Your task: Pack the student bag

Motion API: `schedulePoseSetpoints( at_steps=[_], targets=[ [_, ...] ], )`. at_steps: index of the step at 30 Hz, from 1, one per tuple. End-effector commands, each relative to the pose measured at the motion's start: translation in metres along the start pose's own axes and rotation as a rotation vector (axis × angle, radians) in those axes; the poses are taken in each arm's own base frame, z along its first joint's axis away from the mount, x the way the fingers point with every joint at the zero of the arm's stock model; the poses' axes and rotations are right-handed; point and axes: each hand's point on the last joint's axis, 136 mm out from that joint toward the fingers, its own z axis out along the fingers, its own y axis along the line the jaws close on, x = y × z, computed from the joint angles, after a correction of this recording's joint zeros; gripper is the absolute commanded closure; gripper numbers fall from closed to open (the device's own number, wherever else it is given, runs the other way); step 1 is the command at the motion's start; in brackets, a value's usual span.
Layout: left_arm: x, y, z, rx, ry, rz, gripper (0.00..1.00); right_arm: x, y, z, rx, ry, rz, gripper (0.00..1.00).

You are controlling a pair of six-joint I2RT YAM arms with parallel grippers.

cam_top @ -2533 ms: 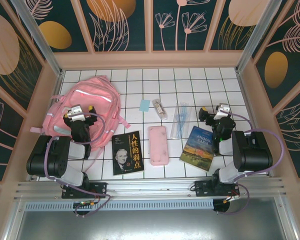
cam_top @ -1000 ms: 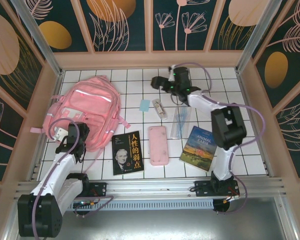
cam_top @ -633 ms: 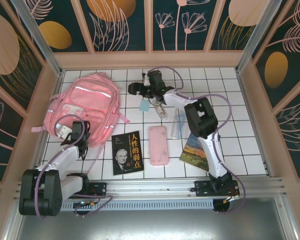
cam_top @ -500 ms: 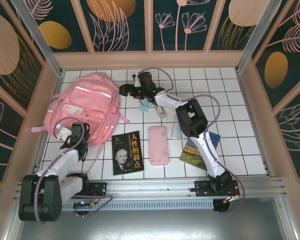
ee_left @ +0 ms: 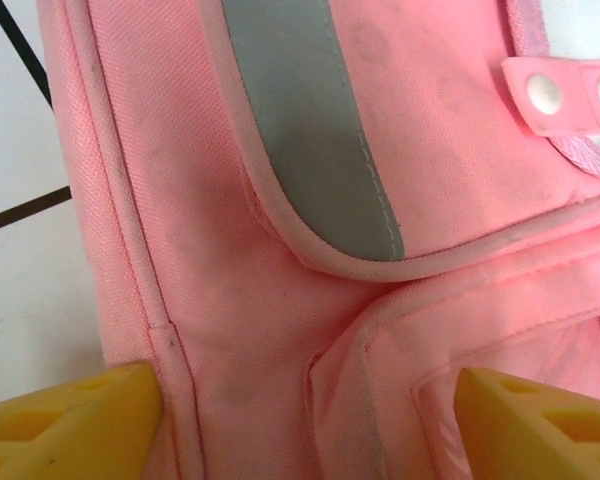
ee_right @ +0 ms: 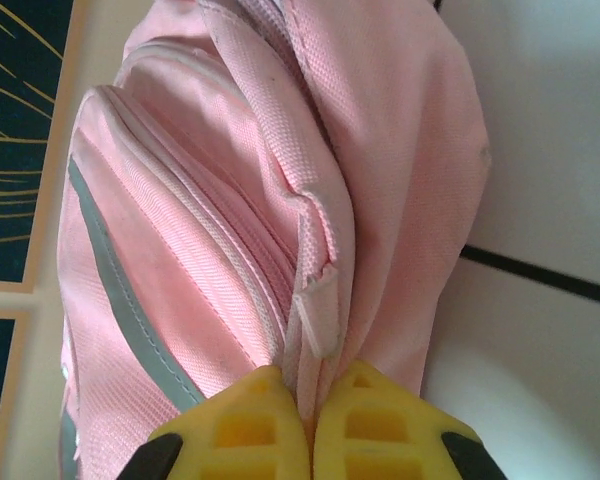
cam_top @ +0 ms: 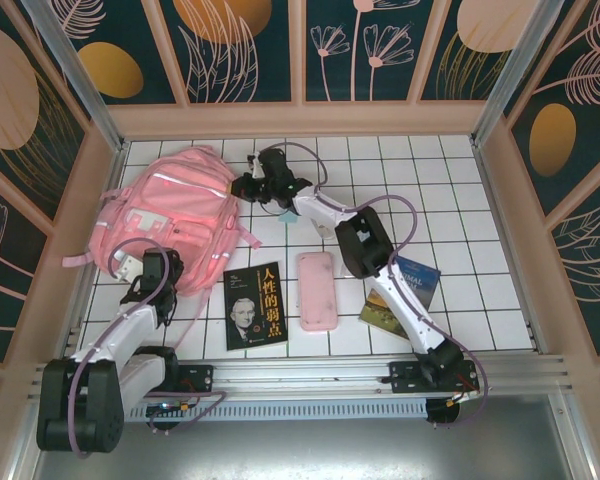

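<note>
One student bag (cam_top: 175, 215), left pincer (ee_left: 300, 388) wide astride it, right pincer (ee_right: 312, 385) closed at zip (ee_right: 316, 318)

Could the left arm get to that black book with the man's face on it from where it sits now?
Probably yes. The left gripper is open at the student bag's near edge, and the black book lies flat close to its right, with nothing bulky between them or on top.

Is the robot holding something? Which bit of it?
The right gripper is shut on the zipper pull of the pink backpack. The left gripper is open, holding nothing.
</note>
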Motion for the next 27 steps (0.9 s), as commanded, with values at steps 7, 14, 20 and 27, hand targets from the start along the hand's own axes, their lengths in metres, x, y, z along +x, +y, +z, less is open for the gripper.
schedulePoseSetpoints(
  at_steps=[7, 14, 20, 27],
  targets=[
    [0.0, -0.05, 0.061, -0.056, 0.035, 0.061, 0.15, -0.051, 0.098, -0.134, -0.087, -0.12, -0.132, 1.0],
    [-0.012, -0.135, 0.11, 0.049, 0.047, 0.098, 0.14, -0.014, 0.079, -0.183, 0.019, -0.135, -0.051, 0.99],
    [-0.024, -0.198, 0.125, 0.186, 0.045, 0.121, 0.13, 0.04, 0.062, -0.206, 0.033, -0.108, 0.038, 0.87],
    [-0.07, -0.233, 0.124, 0.133, -0.086, 0.276, 0.05, 0.079, 0.041, -0.226, 0.16, -0.03, 0.005, 0.3]
  ],
)
